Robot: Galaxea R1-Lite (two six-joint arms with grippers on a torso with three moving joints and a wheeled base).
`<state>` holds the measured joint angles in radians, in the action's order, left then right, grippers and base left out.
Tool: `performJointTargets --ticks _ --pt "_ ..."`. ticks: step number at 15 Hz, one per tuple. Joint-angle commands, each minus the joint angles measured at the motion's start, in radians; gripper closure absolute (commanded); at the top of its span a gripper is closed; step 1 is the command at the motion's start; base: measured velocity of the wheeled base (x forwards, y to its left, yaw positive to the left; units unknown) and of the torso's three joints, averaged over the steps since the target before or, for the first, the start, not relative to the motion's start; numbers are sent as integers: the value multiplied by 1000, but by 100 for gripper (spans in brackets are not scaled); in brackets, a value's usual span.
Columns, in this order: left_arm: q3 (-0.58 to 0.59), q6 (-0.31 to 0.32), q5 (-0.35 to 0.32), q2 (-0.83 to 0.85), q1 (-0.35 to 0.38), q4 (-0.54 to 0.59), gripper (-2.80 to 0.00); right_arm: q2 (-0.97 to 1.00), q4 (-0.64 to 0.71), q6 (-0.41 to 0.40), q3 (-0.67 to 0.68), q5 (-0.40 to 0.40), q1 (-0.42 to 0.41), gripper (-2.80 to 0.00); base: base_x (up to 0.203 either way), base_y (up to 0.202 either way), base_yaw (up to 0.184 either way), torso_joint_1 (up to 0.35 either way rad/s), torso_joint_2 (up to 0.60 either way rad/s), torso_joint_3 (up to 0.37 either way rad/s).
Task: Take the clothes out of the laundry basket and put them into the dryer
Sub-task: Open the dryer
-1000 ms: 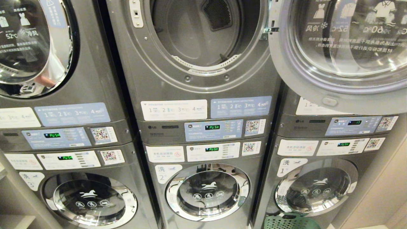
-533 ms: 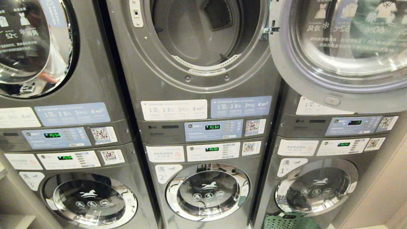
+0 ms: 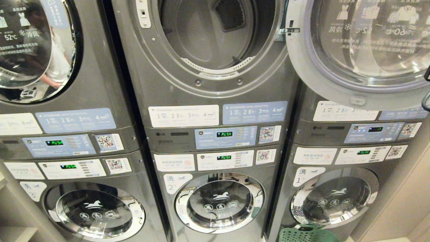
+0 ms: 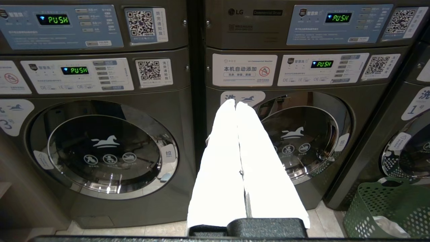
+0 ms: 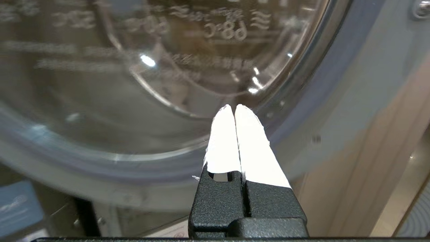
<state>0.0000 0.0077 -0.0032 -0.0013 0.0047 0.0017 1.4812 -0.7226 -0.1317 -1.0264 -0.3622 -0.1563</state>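
The middle upper dryer [image 3: 201, 37] stands open and its drum shows no clothes. Its round glass door [image 3: 362, 50] hangs swung out to the right. The green perforated laundry basket [image 3: 304, 234] sits on the floor below the right stack; the left wrist view shows the basket [image 4: 386, 205] with a white cloth [image 4: 386, 226] in it. My right gripper [image 5: 234, 107] is shut and empty, its tips close to the door's glass rim [image 5: 188, 111]. My left gripper [image 4: 235, 104] is shut and empty, held low before the middle lower washer [image 4: 302, 134].
Three stacks of grey machines fill the view, with shut lower washer doors [image 3: 220, 201] and a shut upper door at left [image 3: 30, 50]. A beige wall [image 3: 403, 201] closes the right side. A dark piece [image 3: 427, 101] shows at the head view's right edge.
The open dryer door has swung a little further to the right and up. A dark piece has come into the head view's right edge. The machines and basket have not moved.
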Motion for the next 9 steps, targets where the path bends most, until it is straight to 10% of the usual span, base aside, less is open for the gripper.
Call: performJointTargets --ticks 1,9 --pt "0 0 -1 0 1 1 0 -75 -2 -4 57 5 18 0 0 0 0 0 0 0" --pt "-2 0 -1 0 0 8 0 -656 33 -21 930 115 148 0 0 0 0 0 0 0"
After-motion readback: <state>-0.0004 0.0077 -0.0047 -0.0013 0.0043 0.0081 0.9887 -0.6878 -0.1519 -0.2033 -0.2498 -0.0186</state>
